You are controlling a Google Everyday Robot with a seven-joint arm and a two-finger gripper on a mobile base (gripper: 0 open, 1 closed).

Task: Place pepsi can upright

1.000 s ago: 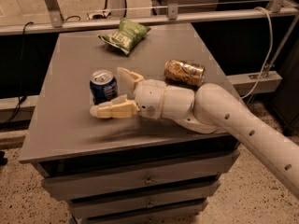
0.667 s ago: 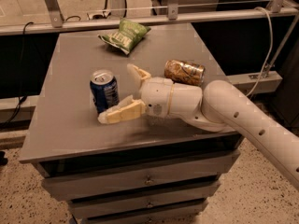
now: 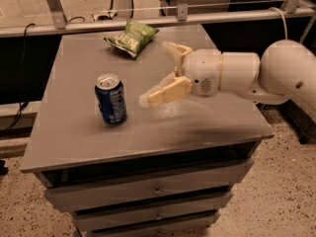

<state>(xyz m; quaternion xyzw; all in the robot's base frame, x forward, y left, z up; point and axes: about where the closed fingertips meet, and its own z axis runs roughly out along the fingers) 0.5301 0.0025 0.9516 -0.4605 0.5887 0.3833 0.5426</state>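
The pepsi can [image 3: 110,99], dark blue with a silver top, stands upright on the grey tabletop [image 3: 74,137] at the left middle. My gripper [image 3: 157,72] is to the right of the can and apart from it, raised a little above the table. Its two cream fingers are spread wide and hold nothing. One finger [image 3: 165,92] points toward the can, the other [image 3: 175,50] points toward the back. The white arm [image 3: 256,73] comes in from the right.
A green chip bag [image 3: 132,36] lies at the back middle of the table. The table is a cabinet with drawers [image 3: 148,191] below its front edge. A metal rail [image 3: 148,19] runs behind it. The arm hides the table's right part.
The gripper has drawn back from the can to the right and up, leaving it standing. The arm has shifted, and the gold-brown can no longer shows.
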